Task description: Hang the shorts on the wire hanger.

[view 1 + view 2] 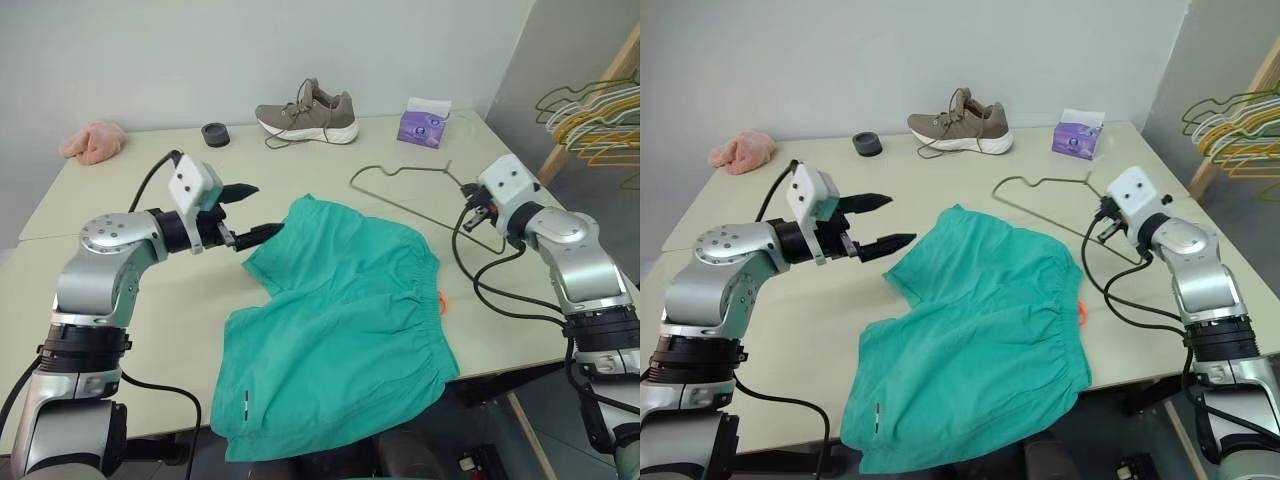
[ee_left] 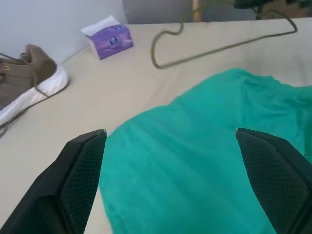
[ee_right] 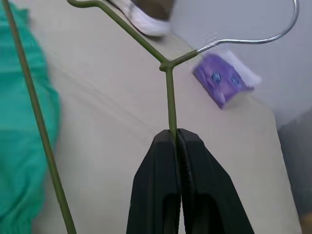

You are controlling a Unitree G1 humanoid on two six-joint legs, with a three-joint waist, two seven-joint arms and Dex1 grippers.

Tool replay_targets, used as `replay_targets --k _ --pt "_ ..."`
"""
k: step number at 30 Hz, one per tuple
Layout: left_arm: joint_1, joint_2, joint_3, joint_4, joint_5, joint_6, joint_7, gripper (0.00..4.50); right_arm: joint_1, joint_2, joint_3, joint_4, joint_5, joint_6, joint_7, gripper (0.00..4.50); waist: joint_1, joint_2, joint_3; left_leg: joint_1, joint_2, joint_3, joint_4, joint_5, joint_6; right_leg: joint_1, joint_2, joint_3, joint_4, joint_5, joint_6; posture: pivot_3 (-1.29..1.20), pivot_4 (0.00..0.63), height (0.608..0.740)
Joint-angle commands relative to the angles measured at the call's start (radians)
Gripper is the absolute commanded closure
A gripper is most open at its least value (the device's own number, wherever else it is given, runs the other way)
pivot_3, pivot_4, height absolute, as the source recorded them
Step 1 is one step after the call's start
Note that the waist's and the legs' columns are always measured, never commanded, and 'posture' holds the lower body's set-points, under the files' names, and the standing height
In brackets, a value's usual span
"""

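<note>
Pale beige tabletop [image 1: 120,300] carries the teal-green fabric shorts [image 1: 340,330], spread flat and rumpled, their lower edge seemingly draping over the near table edge. Just beyond them, the thin olive wire hanger [image 3: 168,97] is pinched near its neck by the right gripper [image 3: 176,134], jaws pressed together on the wire. The left gripper [image 1: 255,212] hovers spread beside the shorts' far corner. Hanger secured; next the left gripper needs to grasp it too.

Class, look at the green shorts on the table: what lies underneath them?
The shorts lie flat on the table; one lower edge hangs over its front. Anything beneath the cloth is hidden.
</note>
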Motion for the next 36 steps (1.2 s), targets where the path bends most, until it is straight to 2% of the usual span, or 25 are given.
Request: replay_targets --k 1,4,9,15,24,25,28,36 --pt "-0.023 0.027 0.029 -0.003 -0.05 0.057 -0.064 0.0 -0.01 -0.034 0.051 -0.088 -0.075 -0.203 0.051 4.48 -0.002 0.0 0.0 -0.002 0.0 0.001 0.0 0.0 0.0 -0.002 -0.001 0.0 0.0 0.0 0.0 -0.16 0.087 0.74" --pt "-0.005 0.051 0.021 -0.042 -0.119 0.191 -0.129 0.0 -0.032 -0.037 0.1 -0.123 -0.14 -0.36 0.067 4.48 -0.005 0.0 0.0 -0.011 0.0 0.0 0.002 0.001 -0.002 -0.01 -0.001 0.0 0.001 0.001 -0.001 -0.16 0.087 0.74" --pt "0.052 0.087 -0.028 -0.123 -0.122 0.225 -0.223 0.0 -0.065 -0.008 0.126 -0.147 -0.174 -0.479 0.081 4.48 -0.005 0.0 0.0 -0.011 0.0 0.0 0.002 0.001 -0.002 -0.011 -0.001 -0.001 0.001 0.001 -0.001 -0.17 0.082 0.74" --pt "0.112 0.108 -0.069 -0.2 -0.119 0.244 -0.29 0.0 -0.081 0.027 0.133 -0.162 -0.19 -0.513 0.101 4.48 -0.004 -0.001 -0.001 -0.011 0.0 -0.001 0.004 0.001 -0.002 -0.01 -0.001 -0.001 0.003 0.001 -0.001 -0.17 0.085 0.74" --pt "0.133 0.092 -0.113 -0.205 -0.061 0.196 -0.279 0.0 -0.082 0.081 0.122 -0.207 -0.176 -0.495 0.131 4.48 -0.004 -0.001 -0.001 -0.011 0.0 -0.001 0.004 0.001 -0.001 -0.01 -0.001 -0.001 0.003 0.001 -0.001 -0.17 0.09 0.74" --pt "0.136 0.092 -0.116 -0.206 -0.059 0.195 -0.28 0.4 -0.081 0.083 0.121 -0.21 -0.174 -0.493 0.132 4.5 -0.004 -0.001 -0.001 -0.011 0.0 -0.001 0.004 0.001 -0.001 -0.01 -0.001 -0.001 0.003 0.001 -0.001 -0.17 0.091 0.74" --pt "0.152 0.098 -0.126 -0.213 -0.049 0.181 -0.291 1.09 -0.077 0.09 0.116 -0.218 -0.171 -0.489 0.133 4.5 -0.004 -0.001 -0.001 -0.011 0.0 -0.001 0.004 0.0 0.0 -0.01 -0.001 -0.001 0.003 0.001 -0.002 -0.17 0.092 0.74" --pt "0.159 0.089 -0.126 -0.22 -0.051 0.178 -0.284 3.64 -0.074 0.107 0.099 -0.233 -0.154 -0.475 0.133 4.5 -0.004 -0.001 -0.001 -0.011 0.0 -0.001 0.004 0.0 0.0 -0.01 -0.001 -0.001 0.003 0.001 -0.002 -0.17 0.094 0.74"
